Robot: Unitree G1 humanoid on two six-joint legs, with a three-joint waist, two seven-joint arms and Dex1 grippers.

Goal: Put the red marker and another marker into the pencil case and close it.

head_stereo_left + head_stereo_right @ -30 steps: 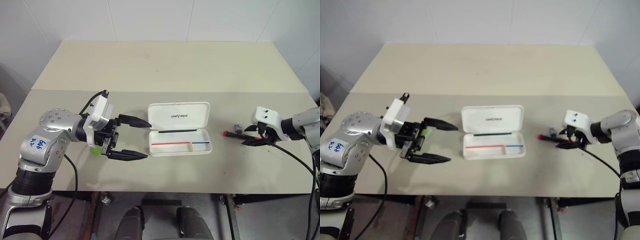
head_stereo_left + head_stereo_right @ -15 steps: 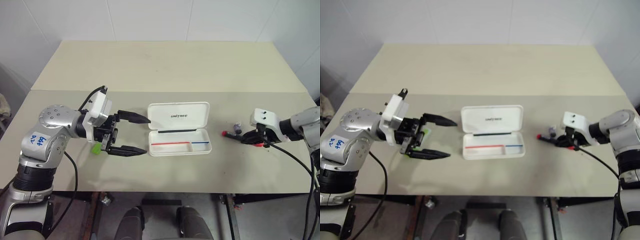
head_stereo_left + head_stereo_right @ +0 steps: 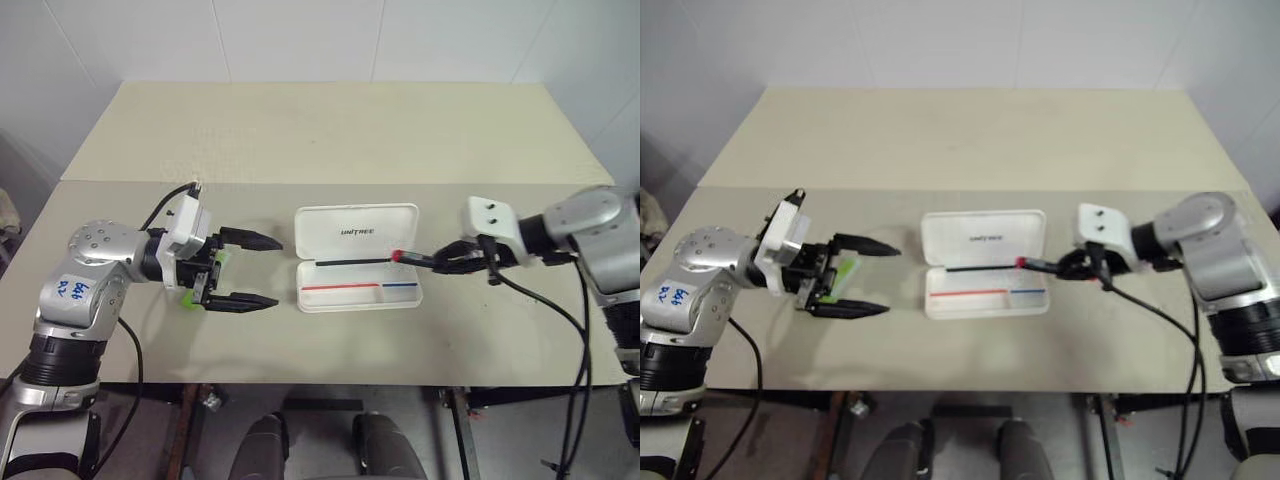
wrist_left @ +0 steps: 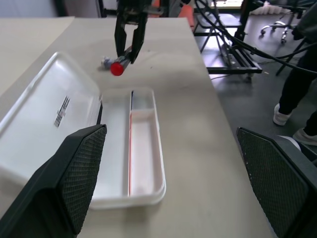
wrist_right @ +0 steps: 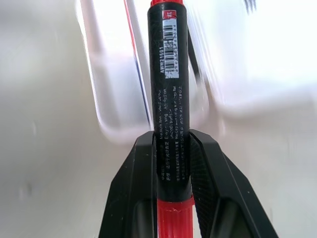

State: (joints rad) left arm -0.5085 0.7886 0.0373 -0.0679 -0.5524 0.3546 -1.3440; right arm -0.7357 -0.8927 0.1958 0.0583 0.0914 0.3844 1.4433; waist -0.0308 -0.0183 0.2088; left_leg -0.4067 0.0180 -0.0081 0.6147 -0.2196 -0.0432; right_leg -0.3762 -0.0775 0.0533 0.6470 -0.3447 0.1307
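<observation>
The white pencil case point(image 3: 358, 258) lies open in the middle of the table, lid folded back. My right gripper point(image 3: 455, 260) is shut on the red marker point(image 3: 415, 259), held above the table with its red tip over the case's right end. In the right wrist view the black-and-red barrel point(image 5: 170, 74) sits clamped between both fingers. My left gripper point(image 3: 262, 270) stands open to the left of the case, nothing between its fingers. The light-green marker point(image 3: 845, 270) lies on the table under the left hand, partly hidden by it.
A small grey object point(image 4: 105, 61) lies on the table beyond the case's right end. The table's front edge point(image 3: 330, 375) runs close below both hands. A person's legs point(image 4: 297, 94) stand past the table's front edge.
My right gripper shut on the red marker, lifted it off the table and carried it left to the case. The left gripper drifted slightly left, still open.
</observation>
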